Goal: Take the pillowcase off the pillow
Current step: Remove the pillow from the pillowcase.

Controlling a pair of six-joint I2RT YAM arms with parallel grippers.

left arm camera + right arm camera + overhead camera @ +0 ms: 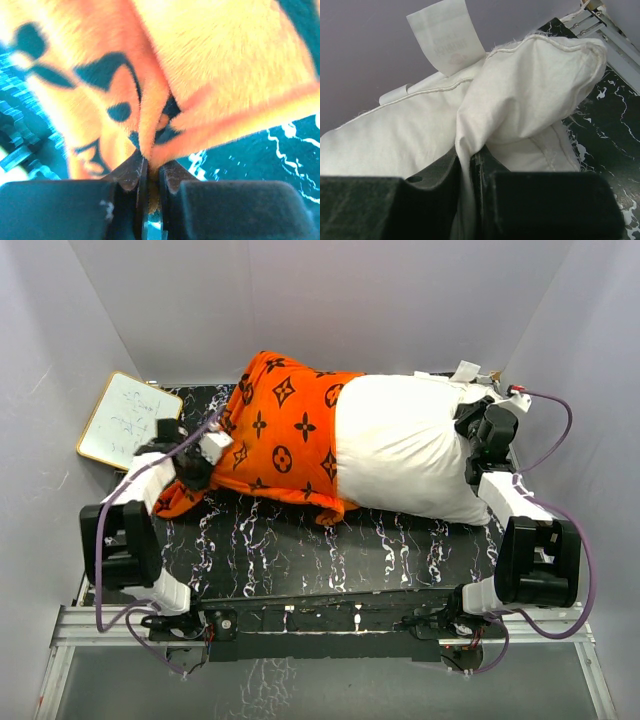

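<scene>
The orange pillowcase (285,435) with black motifs covers the left half of the white pillow (405,445), which lies across the black marbled table (300,550). My left gripper (205,455) is at the pillowcase's left end, shut on a pinched fold of orange plush (150,150). My right gripper (478,435) is at the pillow's right end, shut on a fold of white pillow fabric (467,145). A white label (445,35) sticks up from the pillow's seam.
A small whiteboard (128,420) with a tan frame leans at the back left, just beyond the left arm. Grey walls close in on three sides. The table's bare marbled surface (260,150) lies in front of the pillow.
</scene>
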